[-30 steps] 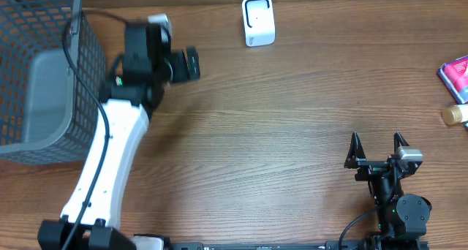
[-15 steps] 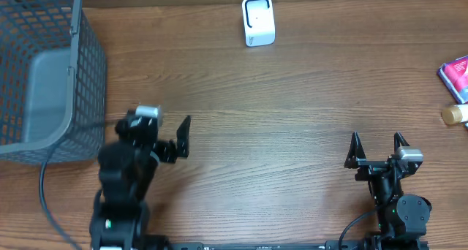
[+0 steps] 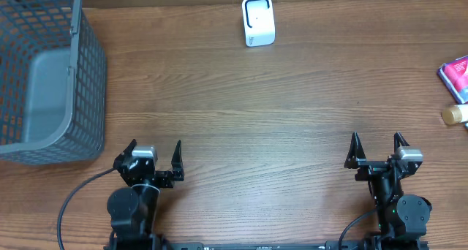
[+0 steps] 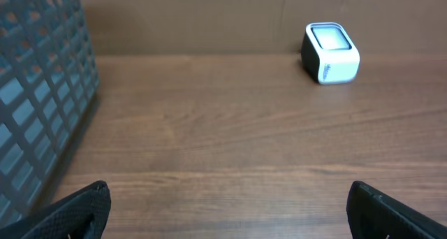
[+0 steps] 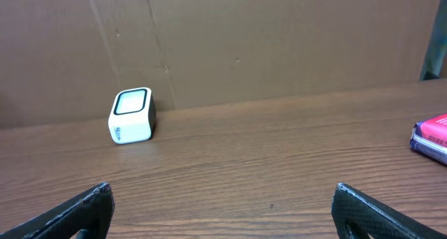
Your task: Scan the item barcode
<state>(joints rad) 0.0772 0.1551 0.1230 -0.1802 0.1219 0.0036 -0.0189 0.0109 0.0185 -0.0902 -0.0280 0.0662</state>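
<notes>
white scanner (image 4: 331,52), grey basket (image 4: 38,92), wooden table (image 4: 209,134)

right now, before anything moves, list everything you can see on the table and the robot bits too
basket: one, grey mesh, far left
scanner: one, white with dark face, far middle
packet: one, pink and purple, right edge, partly cut off
small round item: one, tan, right edge, nearer than the packet; too small to identify
table: one, brown wood
left gripper: one, black, near edge, open, empty
right gripper: one, black, near edge, open, empty
</notes>
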